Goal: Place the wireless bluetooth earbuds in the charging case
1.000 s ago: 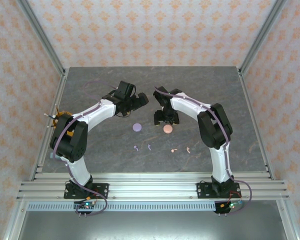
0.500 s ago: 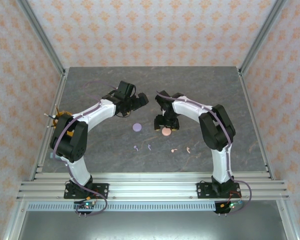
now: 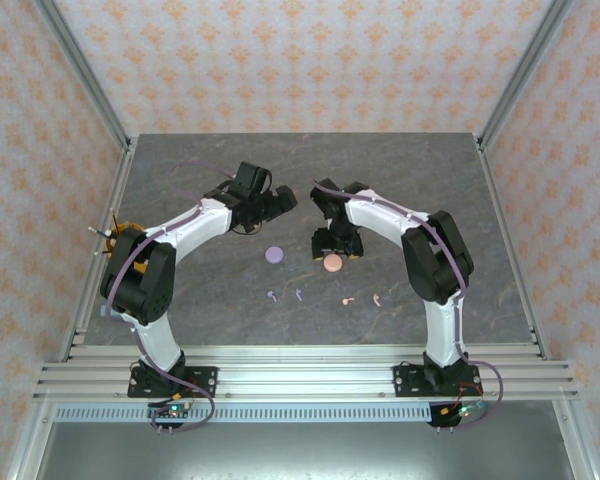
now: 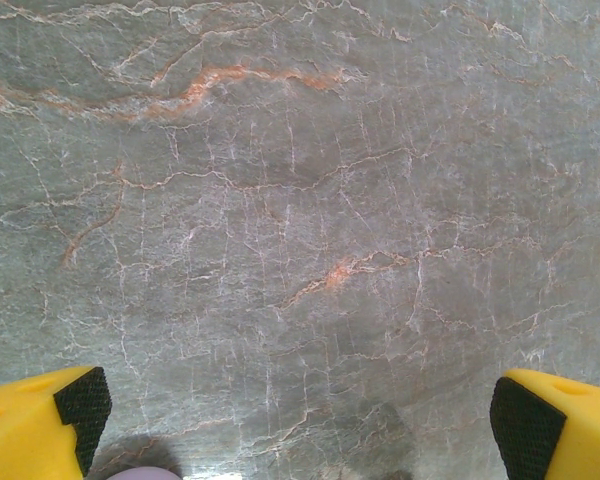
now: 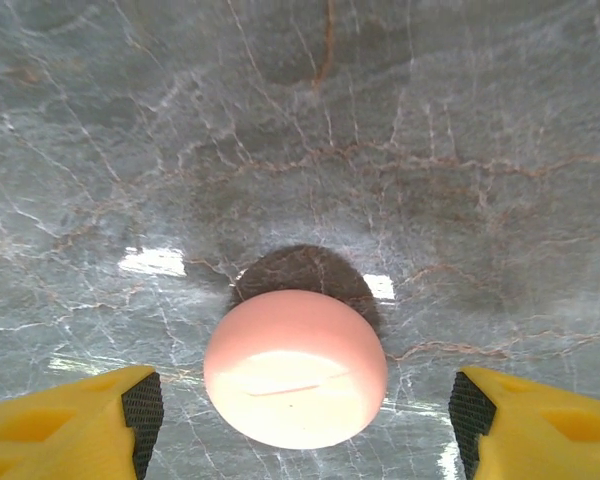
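I see right end effector (image 5: 305, 428) open wide, straddling pink case (image 5: 295, 368) without contact; left end effector (image 4: 298, 412) fully open, empty.

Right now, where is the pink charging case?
The pink case lies right of centre on the table in the top view, below the open right gripper, with the purple case to its left.

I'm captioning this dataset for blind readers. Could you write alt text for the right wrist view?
A round pink case sits on a grey marbled table, centred between the two yellow fingers of the open right end effector, which flank it without touching. A dark shadow lies just behind the case.
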